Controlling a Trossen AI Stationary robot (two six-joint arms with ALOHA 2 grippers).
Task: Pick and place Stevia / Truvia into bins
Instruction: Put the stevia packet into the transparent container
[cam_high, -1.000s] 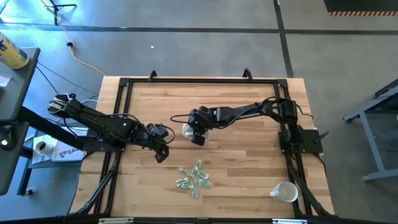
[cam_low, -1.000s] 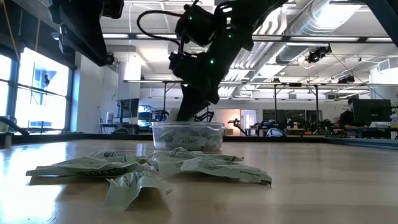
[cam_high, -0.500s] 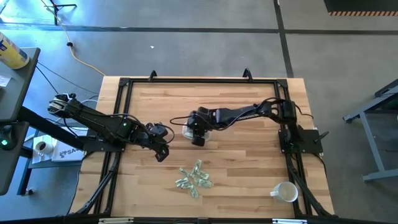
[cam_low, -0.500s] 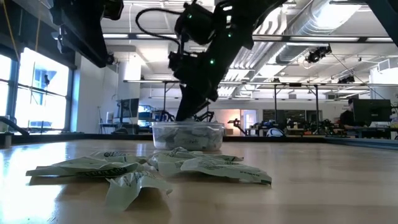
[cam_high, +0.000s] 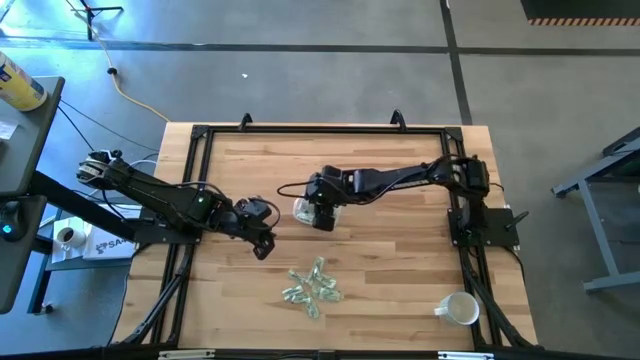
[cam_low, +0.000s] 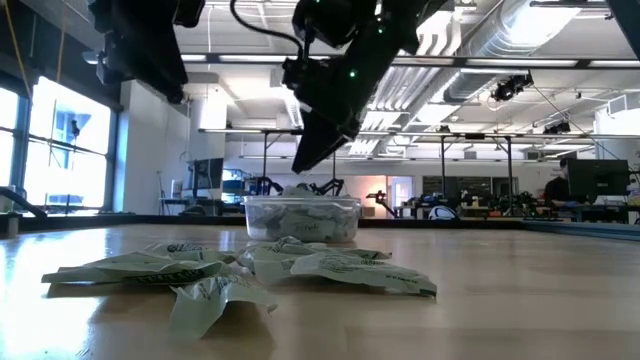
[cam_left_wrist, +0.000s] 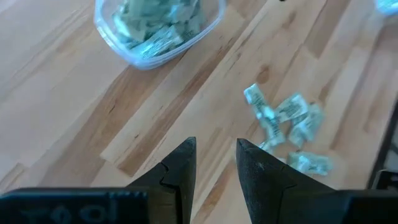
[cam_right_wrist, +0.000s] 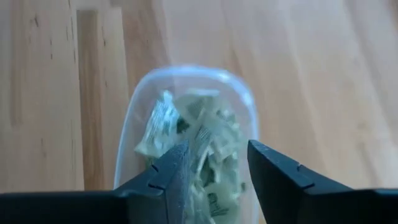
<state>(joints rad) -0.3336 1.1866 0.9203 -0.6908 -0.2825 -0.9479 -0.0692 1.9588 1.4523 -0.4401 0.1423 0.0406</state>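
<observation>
While the right gripper (cam_high: 322, 222) hangs open and empty over the bowl (cam_right_wrist: 189, 84), it should move toward the front, to the loose sachets. Loose sachets (cam_high: 312, 282) lie near the bowl. The left gripper (cam_left_wrist: 214, 163), open, waits beside it.

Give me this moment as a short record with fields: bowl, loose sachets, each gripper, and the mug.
bowl: clear plastic bowl mid-table, holding sachets
loose sachets: small pile of sachets on the wood, nearer the front edge than the bowl, apart from it
right gripper: right gripper above the bowl, fingers open, empty
left gripper: left gripper over bare wood left of the bowl, fingers open, empty
mug: white mug at the front right corner
</observation>
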